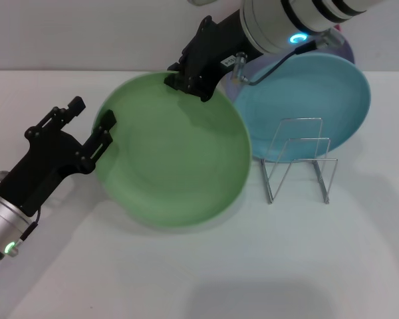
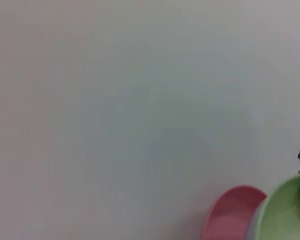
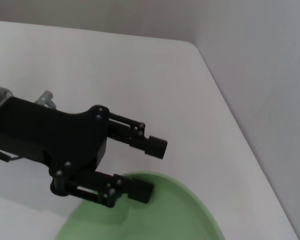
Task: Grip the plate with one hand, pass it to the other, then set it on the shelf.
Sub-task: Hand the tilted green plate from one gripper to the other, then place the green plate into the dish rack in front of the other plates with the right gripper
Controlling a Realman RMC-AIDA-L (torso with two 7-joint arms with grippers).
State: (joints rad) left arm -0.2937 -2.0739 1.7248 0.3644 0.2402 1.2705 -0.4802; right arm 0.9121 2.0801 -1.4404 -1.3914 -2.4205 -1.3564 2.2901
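The light-green plate (image 1: 176, 156) hangs tilted above the table, and its edge also shows in the left wrist view (image 2: 290, 215) and the right wrist view (image 3: 155, 215). My right gripper (image 1: 186, 83), on the arm with the cyan ring, is shut on the plate's far rim. My left gripper (image 1: 94, 113), on the black arm with the green light, is at the plate's left rim with its jaws open around it. In the right wrist view, the left gripper (image 3: 151, 167) has one finger (image 3: 140, 190) at the rim and the other apart from it. The wire shelf (image 1: 299, 163) stands to the right.
A sky-blue plate (image 1: 319, 100) sits just behind the shelf, with a lavender plate's edge (image 1: 347, 48) behind it. A pinkish round edge (image 2: 232, 212) shows beside the green plate in the left wrist view. The white table (image 1: 253, 266) stretches in front.
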